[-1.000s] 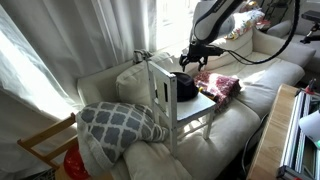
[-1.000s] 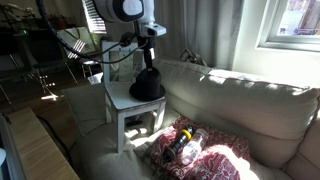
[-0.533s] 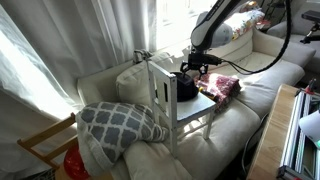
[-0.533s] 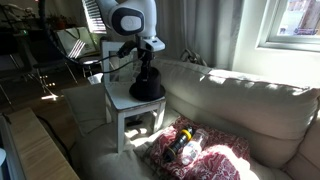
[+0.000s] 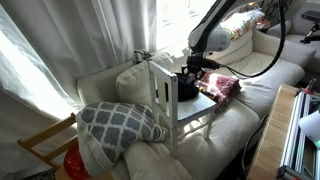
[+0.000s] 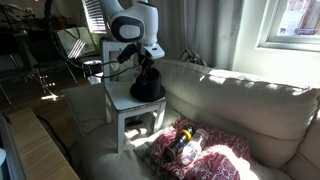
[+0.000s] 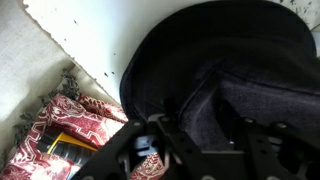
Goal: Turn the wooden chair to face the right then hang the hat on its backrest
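The small whitewashed wooden chair (image 5: 192, 110) (image 6: 122, 101) stands on the sofa, its backrest (image 5: 160, 85) towards the curtains. The black hat (image 5: 186, 87) (image 6: 147, 91) (image 7: 205, 50) lies on the white seat (image 7: 90, 35). My gripper (image 5: 191, 70) (image 6: 146, 68) (image 7: 200, 132) is lowered straight onto the hat's crown. In the wrist view its dark fingers (image 7: 150, 138) straddle a fold of the indented crown. Black on black hides whether the pads press the felt.
A grey patterned pillow (image 5: 120, 122) leans by the chair's legs. A red patterned cloth with a bottle (image 5: 222, 85) (image 6: 190, 145) (image 7: 55, 135) lies on the sofa cushion (image 6: 250, 100) beside the chair. A tan wooden chair frame (image 5: 45, 145) stands at the sofa's end.
The arm has come down onto the hat on the seat, and the jaws have drawn in from wide open around the crown. Chair and hat stay in place.
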`<state>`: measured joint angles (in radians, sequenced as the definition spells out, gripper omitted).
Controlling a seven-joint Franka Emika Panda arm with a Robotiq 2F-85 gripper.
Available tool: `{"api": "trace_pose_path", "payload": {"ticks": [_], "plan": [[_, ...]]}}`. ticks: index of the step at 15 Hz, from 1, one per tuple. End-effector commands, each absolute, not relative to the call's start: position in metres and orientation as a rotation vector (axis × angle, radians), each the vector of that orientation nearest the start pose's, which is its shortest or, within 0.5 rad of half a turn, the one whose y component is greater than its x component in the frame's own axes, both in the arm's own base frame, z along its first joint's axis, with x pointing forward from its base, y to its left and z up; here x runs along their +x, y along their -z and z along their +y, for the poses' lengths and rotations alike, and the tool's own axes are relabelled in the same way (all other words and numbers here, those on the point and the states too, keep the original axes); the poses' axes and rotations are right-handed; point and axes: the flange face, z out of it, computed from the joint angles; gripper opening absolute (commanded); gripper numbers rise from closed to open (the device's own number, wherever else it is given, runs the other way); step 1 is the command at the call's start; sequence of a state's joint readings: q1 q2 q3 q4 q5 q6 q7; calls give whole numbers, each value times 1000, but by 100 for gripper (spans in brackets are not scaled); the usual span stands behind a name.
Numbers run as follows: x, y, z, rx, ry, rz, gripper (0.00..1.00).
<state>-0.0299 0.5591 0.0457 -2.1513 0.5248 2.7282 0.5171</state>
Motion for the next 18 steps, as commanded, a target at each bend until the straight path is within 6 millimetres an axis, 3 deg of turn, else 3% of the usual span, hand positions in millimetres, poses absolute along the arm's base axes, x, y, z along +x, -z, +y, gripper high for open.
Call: {"api": "trace_pose_path", "payload": {"ticks": [1, 4, 8, 18], "plan": [[561, -123, -13, -2529, -69, 1391, 18], [562, -123, -14, -2514, -86, 1397, 0], [565, -140, -12, -2518, -75, 1373, 2], [577, -236, -14, -2542, 118, 1203, 2]]}}
